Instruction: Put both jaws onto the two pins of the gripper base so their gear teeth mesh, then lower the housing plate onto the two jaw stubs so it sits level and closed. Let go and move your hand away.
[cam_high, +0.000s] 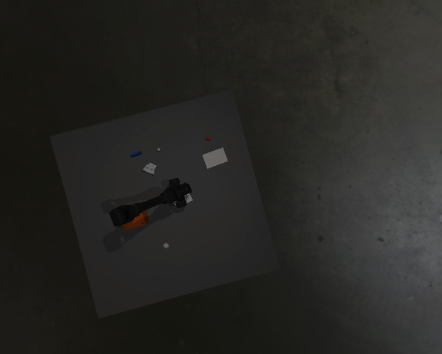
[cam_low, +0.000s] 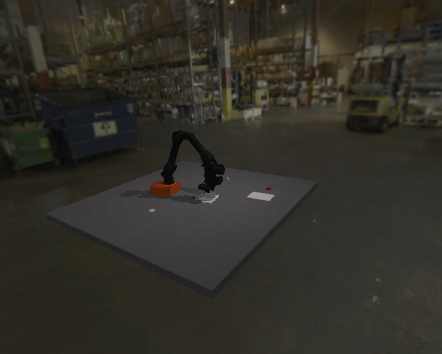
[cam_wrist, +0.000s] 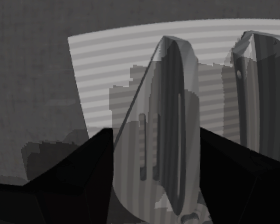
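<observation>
My gripper (cam_low: 205, 190) (cam_wrist: 151, 136) points down and is shut on a tall pale grey jaw (cam_wrist: 172, 100), which stands between the black fingers. A second jaw (cam_wrist: 256, 95) stands to its right, partly cut off by the wrist view's edge. Behind and below both is a light, striped-looking base (cam_wrist: 92, 60). In the top view it shows only as a small white patch (cam_high: 188, 199) under the hand. The pins and the gear teeth are hidden, so I cannot tell whether they mesh. A pale plate with holes (cam_high: 149, 169), apparently the housing plate, lies apart, above the arm in the top view.
A white rectangle (cam_high: 215, 158) (cam_low: 261, 196) lies beyond the hand, with a small red block (cam_high: 208, 139) (cam_low: 268, 188) near it. A blue bar (cam_high: 135, 154), a tiny white piece (cam_high: 158, 150) and a small pale block (cam_high: 166, 245) (cam_low: 152, 210) also lie around. The orange robot base (cam_high: 135, 221) (cam_low: 165, 189) stands behind.
</observation>
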